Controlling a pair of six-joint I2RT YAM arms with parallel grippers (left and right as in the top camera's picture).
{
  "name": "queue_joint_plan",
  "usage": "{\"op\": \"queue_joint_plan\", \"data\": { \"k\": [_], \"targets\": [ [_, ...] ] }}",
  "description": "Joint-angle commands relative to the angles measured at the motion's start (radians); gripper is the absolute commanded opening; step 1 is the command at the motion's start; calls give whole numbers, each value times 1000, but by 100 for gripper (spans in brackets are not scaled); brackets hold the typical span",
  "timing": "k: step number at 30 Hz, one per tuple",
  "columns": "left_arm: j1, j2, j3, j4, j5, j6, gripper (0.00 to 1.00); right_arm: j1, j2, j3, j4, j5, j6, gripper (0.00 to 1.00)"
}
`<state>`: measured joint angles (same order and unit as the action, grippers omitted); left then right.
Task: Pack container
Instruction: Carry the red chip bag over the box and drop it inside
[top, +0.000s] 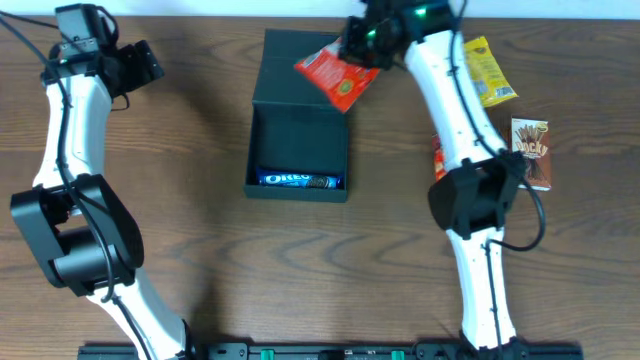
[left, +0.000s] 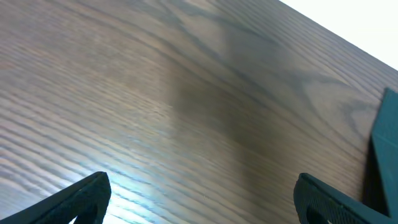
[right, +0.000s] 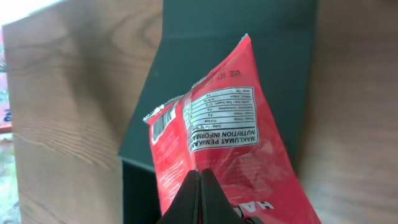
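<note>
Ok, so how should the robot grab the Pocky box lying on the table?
Probably from straight above, pinching the two long edges near the middle. The Pocky box lies flat on the table, long and narrow, so the short way across is easiest to pinch.

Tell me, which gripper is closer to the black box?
The right gripper. It hangs over the box's open lid, pinching a red snack packet. The left gripper sits open, well away from the box on the robot's left.
</note>
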<state>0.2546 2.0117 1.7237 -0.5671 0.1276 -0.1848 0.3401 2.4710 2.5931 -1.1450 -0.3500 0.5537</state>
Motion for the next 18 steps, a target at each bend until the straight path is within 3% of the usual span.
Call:
{"op": "queue_joint_plan", "data": {
  "k": [1, 18],
  "targets": [
    [14, 10, -6, 4, -3, 5, 95, 65, -35, 21, -1, 38, 93, 2],
    [58, 10, -6, 42, -3, 5, 95, 236, -34, 6, -182, 180, 393, 2]
  ]
}}
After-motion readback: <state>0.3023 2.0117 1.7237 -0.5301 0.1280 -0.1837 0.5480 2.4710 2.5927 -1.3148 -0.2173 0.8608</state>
